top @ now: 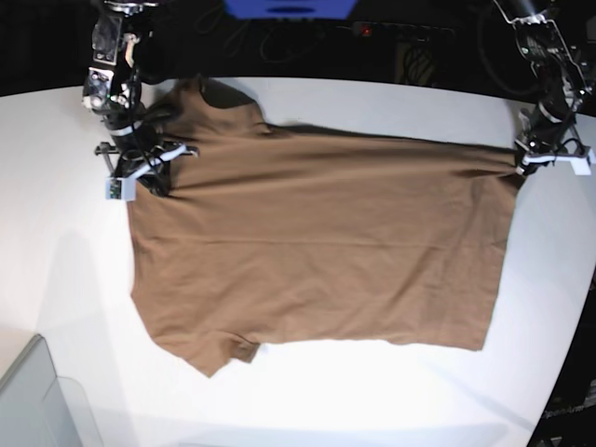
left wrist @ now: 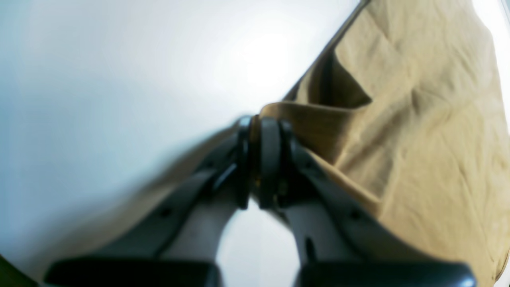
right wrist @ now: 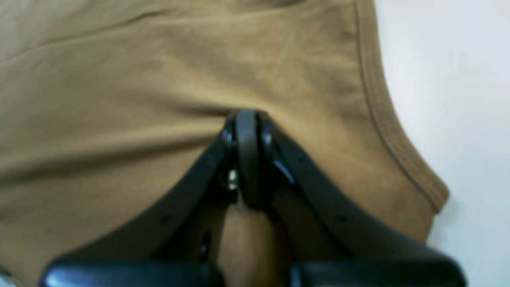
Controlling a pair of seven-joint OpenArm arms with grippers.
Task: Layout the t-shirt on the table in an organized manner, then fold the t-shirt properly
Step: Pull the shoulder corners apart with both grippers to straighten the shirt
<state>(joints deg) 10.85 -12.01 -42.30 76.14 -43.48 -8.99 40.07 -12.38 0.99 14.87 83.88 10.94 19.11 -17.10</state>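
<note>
From the left wrist, the left gripper (left wrist: 259, 159) pinches a raised corner of the brown t-shirt (left wrist: 418, 131), apparently to tension it. From the right wrist, the right gripper (right wrist: 247, 159) is clamped on cloth near a hemmed sleeve edge (right wrist: 394, 135). From the base, the shirt lies nearly flat across the white table (top: 56, 279), stretched between both arms.

Base view: high overhead, looking down on whole tabletop (top: 391, 391), far enough to take in entire t-shirt (top: 317, 251) and both arms. Left wrist view: mounted behind left gripper (left wrist: 255, 127), very close, facing along its fingers at shirt edge. Right wrist view: same mount behind right gripper (right wrist: 247, 119), very close. Shared by all three: brown fabric, white tabletop
</note>
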